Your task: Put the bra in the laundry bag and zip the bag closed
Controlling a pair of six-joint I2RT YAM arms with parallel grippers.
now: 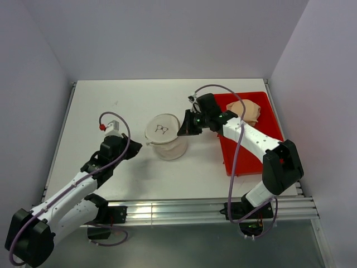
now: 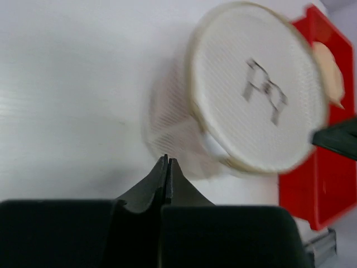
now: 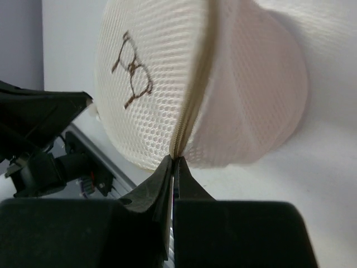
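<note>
R claw [image 3: 174, 161] black, pinched on zip [image 3: 192, 100], drum-shaped white mesh laundry bag [image 3: 150, 111]

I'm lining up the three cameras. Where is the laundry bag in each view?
Top external: laundry bag at the centre.
Left wrist: laundry bag upper right, round face toward the camera.
Right wrist: laundry bag fills the upper middle.
Shared landmark: the black spectacles-like mark on its round face.

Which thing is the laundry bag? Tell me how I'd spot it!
Look at the white table; near its middle, just left of the red tray, sits the laundry bag. It is the only round, white mesh drum, and its top face has a little dark squiggle like spectacles.
</note>
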